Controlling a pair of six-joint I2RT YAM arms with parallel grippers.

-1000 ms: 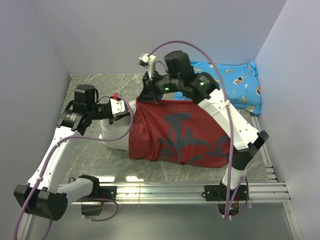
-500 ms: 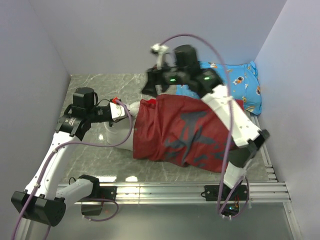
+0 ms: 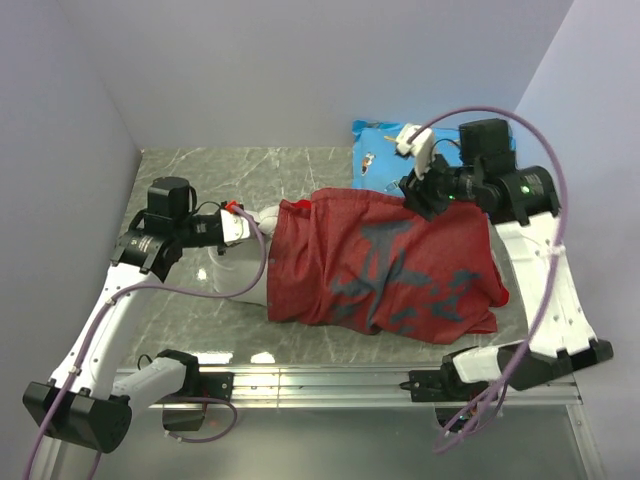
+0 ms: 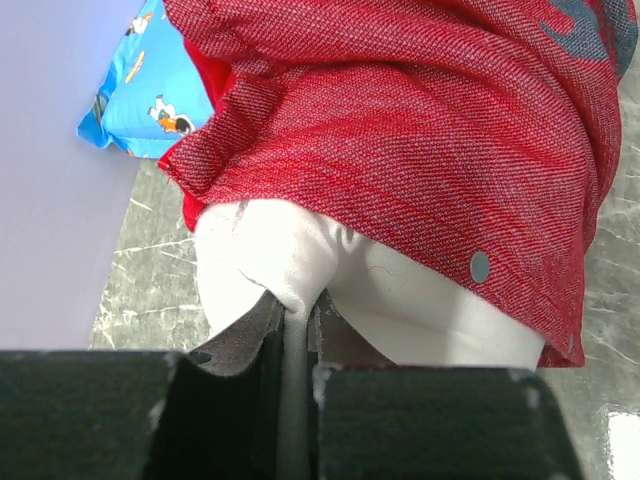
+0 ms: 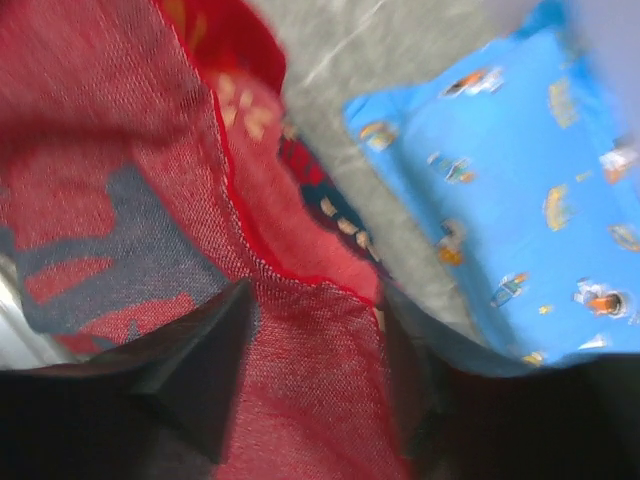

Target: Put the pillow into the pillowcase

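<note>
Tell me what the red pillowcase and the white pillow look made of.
Pillowcase: woven cloth, possibly cotton, matte; a diagonal twill weave shows. Pillow: smooth white fabric, fibre unclear; it creases and puckers softly where pinched.

Pale lilac walls enclose a grey marble tabletop — evenly lit.

Dull red pillowcase with dark grey markings lies rumpled and bulging across the centre of the frame, the plain white pillow still poking out of its left opening.
</note>
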